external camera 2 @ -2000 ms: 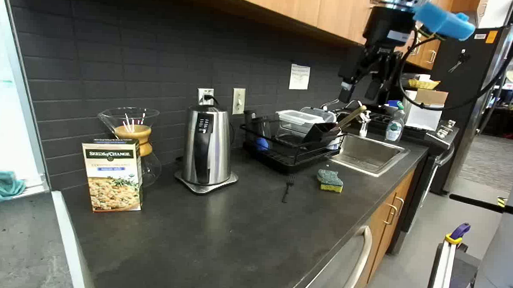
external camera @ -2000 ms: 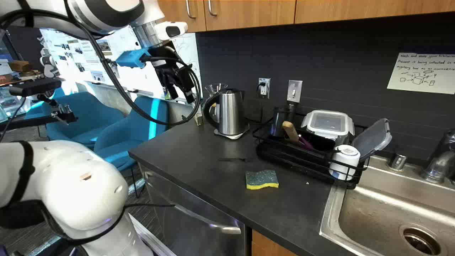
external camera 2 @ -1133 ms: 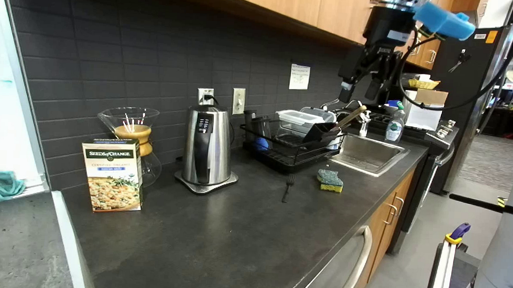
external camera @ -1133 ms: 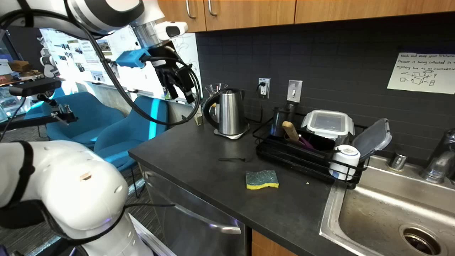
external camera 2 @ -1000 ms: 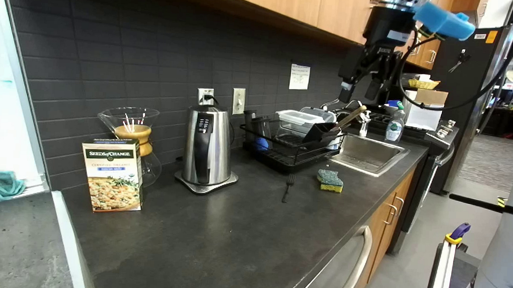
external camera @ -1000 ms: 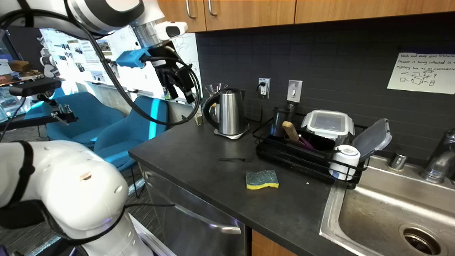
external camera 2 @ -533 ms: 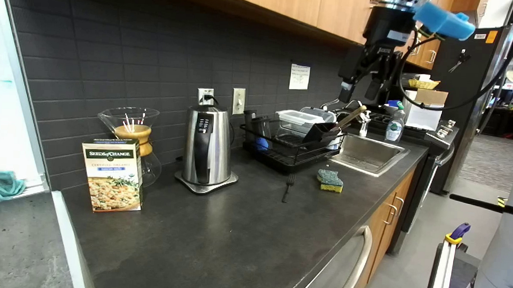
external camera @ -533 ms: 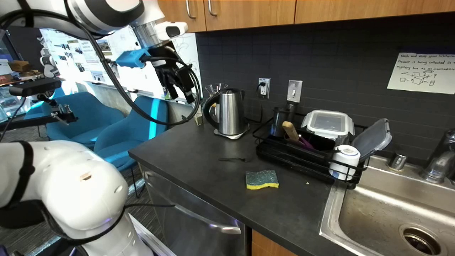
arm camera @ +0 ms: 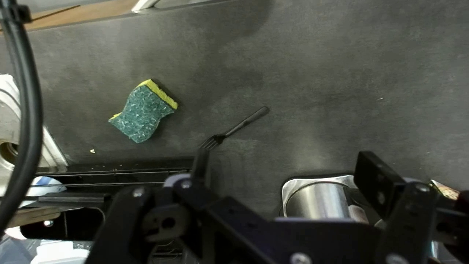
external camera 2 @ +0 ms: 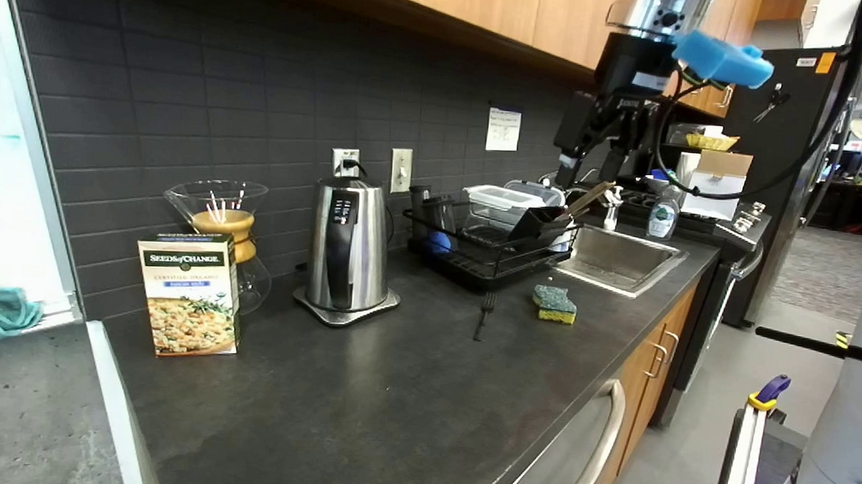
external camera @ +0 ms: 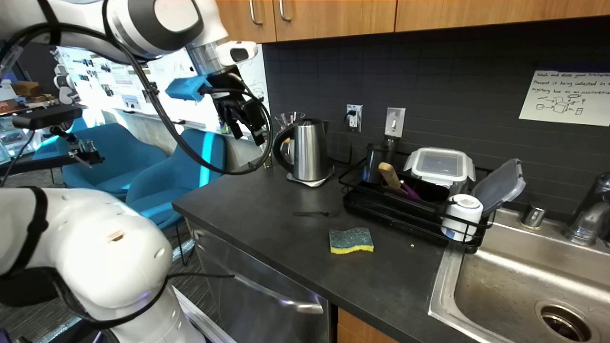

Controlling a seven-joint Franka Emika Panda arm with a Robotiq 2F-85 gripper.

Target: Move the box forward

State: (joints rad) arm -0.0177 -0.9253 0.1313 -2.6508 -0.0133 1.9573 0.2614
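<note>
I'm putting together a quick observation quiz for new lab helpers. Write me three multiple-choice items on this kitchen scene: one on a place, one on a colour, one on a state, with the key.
1. Where does the box stand?
A) in the sink
B) on the counter
C) in the dish rack

2. What colour is the top of the sponge?
A) green
B) red
C) white

3. How is the claw?
A) shut on the fork
B) shut on the box
C) open, holding nothing

Key:
1 B: an exterior view shows it upright there.
2 A: the wrist view shows a green layer over a yellow one.
3 C: its jaws stand wide apart in the wrist view, with nothing gripped.
</note>
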